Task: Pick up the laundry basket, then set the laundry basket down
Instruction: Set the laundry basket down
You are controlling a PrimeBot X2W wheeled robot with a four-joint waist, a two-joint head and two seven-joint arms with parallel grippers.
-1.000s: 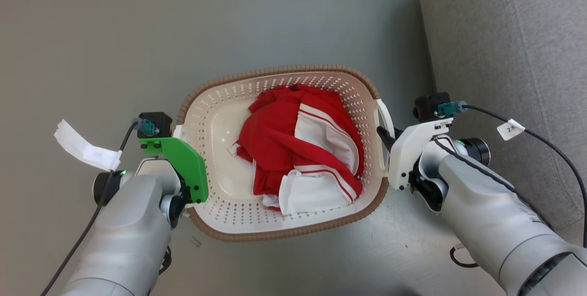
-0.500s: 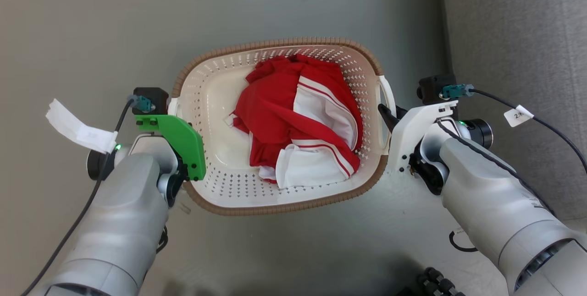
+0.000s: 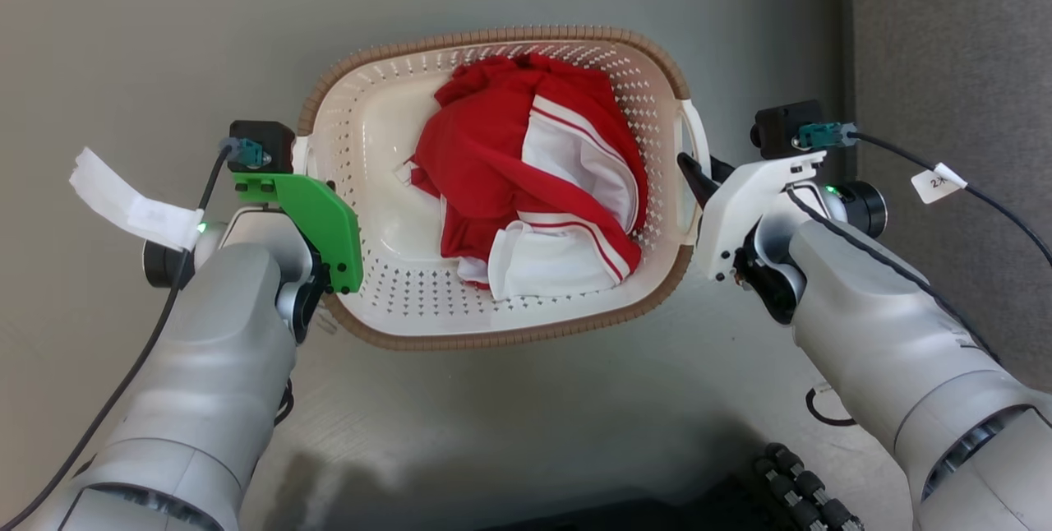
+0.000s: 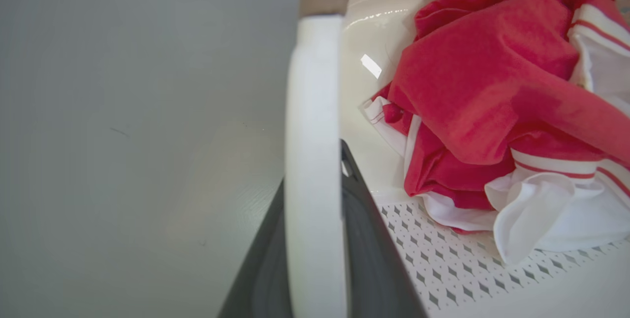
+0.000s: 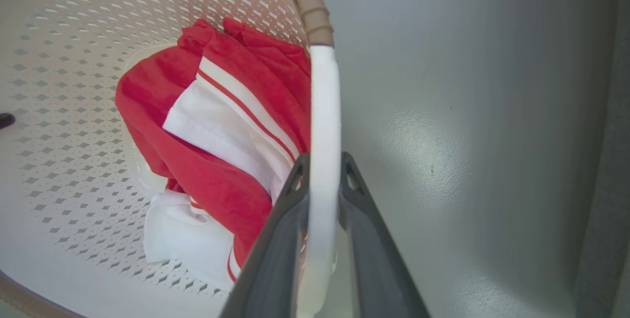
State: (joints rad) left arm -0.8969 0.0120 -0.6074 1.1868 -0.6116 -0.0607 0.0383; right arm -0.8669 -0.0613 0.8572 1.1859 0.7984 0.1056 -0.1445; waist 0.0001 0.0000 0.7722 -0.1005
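Between the arms, laundry basket [image 3: 493,340] looks held just off the floor [image 3: 164,21], clothes [image 3: 509,161] inside. Left fingers [image 4: 364,239] clenched on left handle [image 4: 312,86], right fingers [image 5: 275,239] on right handle [image 5: 325,91]. Move both sides in sync and level, or a handle may slip.

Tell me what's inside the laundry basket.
Crumpled red and white clothing lies in the laundry basket, toward its right side. The left part is bare; anything beneath the cloth is hidden.
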